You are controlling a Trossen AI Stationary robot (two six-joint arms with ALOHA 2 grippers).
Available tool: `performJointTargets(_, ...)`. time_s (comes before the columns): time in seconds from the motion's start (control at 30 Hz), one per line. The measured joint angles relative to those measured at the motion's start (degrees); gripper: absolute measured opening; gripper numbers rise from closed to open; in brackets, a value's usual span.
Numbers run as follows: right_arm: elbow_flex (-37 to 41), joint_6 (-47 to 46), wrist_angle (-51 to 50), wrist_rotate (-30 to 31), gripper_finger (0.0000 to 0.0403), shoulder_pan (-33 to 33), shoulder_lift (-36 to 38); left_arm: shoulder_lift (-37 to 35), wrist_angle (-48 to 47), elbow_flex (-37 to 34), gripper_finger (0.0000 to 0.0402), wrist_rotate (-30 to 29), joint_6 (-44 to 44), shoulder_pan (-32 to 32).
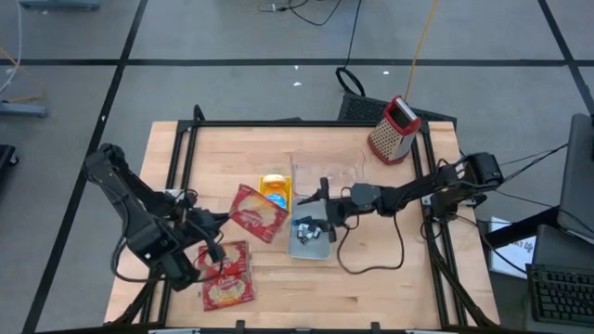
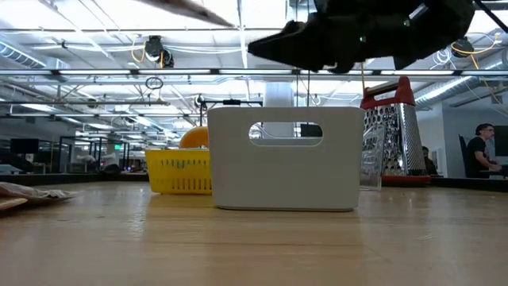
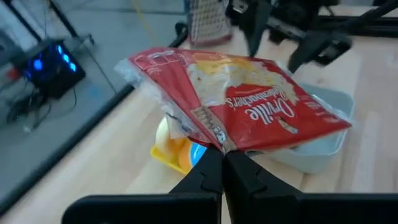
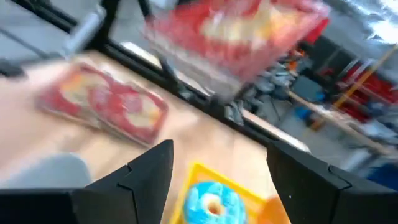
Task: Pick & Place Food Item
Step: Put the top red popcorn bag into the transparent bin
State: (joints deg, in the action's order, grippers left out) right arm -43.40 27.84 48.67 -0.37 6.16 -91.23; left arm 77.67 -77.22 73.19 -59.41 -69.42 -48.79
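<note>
My left gripper point(image 1: 223, 221) is shut on a red popcorn packet point(image 3: 249, 99), held up above the table left of the yellow basket point(image 1: 276, 190). The basket holds a blue-wrapped item point(image 4: 211, 199). A second red packet point(image 1: 227, 276) lies flat on the table near the front edge. A pale bin point(image 1: 299, 249) stands at the table's middle. My right gripper point(image 4: 217, 180) hovers open above the bin, pointing toward the left arm, with nothing between its fingers. My left gripper pinches the packet's sealed edge point(image 3: 217, 146) between its two shut fingertips, coming from the table's left side and slanting downward. The packet juts out beyond the fingers, tilted, lifted clear of the table and the basket.
A red-topped metal grater point(image 1: 394, 130) stands at the far right corner. A black frame point(image 1: 278, 122) runs along the table's far and side edges. A cable point(image 1: 371, 260) loops on the wood right of the bin. Bare wood lies at the front right.
</note>
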Motion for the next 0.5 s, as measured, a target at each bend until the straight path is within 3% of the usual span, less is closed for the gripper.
performJointTargets(0.2, -0.1, 14.1, 3.5, 10.5, 0.0247, 3.4, -1.2, 0.0, 3.5, 2.2, 0.0000, -2.6, 6.7, 0.8)
performJointTargets(0.5, -0.1, 20.2, 9.9, 11.0, 0.0247, 5.1, -1.0, 0.0, 15.6, 2.2, 0.0000, -0.9, 19.1, 5.9)
